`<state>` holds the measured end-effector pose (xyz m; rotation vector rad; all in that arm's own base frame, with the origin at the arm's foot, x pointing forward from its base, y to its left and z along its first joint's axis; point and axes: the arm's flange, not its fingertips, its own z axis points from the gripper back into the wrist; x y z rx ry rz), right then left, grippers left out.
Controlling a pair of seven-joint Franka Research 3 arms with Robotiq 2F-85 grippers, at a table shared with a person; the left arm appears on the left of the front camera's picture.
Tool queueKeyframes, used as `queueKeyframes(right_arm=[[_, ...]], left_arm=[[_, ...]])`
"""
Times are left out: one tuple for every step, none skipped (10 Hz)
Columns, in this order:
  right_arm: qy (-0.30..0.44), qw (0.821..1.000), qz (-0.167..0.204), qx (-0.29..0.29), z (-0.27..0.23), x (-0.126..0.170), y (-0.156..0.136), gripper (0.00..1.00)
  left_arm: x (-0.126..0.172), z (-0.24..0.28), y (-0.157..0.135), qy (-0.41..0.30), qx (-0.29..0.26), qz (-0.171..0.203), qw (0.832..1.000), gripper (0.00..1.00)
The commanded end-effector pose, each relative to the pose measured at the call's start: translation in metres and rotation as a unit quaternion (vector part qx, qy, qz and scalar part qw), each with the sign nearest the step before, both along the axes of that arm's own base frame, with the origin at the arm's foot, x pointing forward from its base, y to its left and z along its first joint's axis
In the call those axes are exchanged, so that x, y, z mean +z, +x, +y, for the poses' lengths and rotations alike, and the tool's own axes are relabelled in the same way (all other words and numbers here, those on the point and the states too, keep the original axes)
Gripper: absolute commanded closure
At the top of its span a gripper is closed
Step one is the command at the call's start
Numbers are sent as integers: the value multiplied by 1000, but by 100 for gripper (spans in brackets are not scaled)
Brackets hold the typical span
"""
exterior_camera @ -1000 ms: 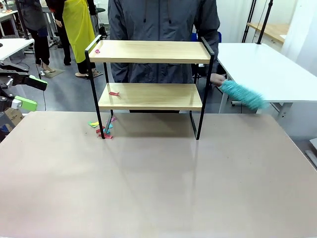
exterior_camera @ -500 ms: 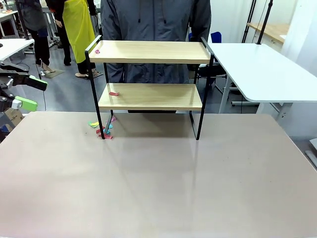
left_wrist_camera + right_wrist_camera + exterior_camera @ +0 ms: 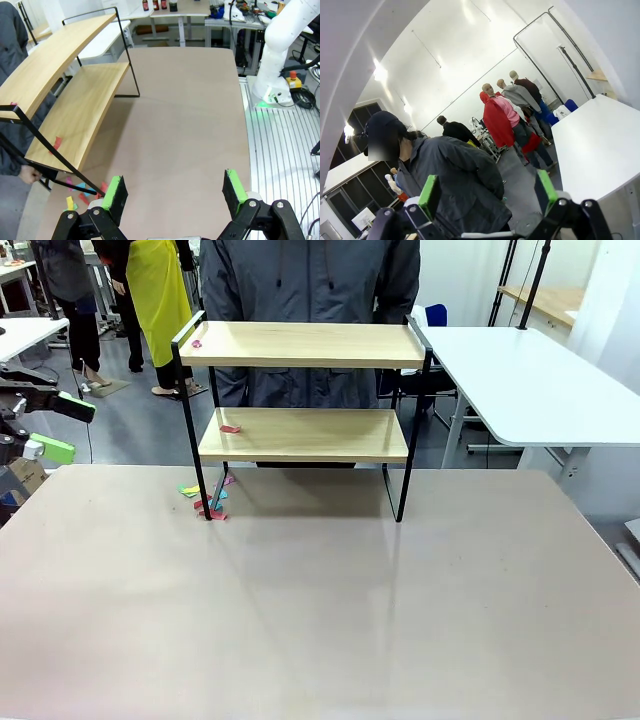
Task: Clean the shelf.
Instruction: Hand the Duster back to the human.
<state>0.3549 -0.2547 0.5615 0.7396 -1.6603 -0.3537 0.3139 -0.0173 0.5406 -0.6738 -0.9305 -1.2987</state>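
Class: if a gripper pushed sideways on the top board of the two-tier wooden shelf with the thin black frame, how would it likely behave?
The two-tier wooden shelf with thin black metal frame looks stiff, so it would probably move as one piece. Thin legs and two boards suggest it is fairly light. Pushed up high, it may tip rather than slide.

Front camera looks across table at shelf (image 3: 302, 405), person behind. Left wrist camera sits just behind left gripper (image 3: 175, 195) — faces along table, shelf ahead-left. Right wrist camera tilts upward — both share person in grey jacket (image 3: 455, 185).
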Motion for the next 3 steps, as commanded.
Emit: queueKeyframes(right_arm=[[4,1000,-2,2,-1,1,-2,0],[4,1000,-2,2,-1,1,-2,0],[4,1000,-2,2,-1,1,-2,0]], left_arm=[[0,-3,2,-11,-5,-11,1000,0],[0,-3,2,-11,-5,-11,1000,0],[0,-3,2,-11,-5,-11,1000,0]])
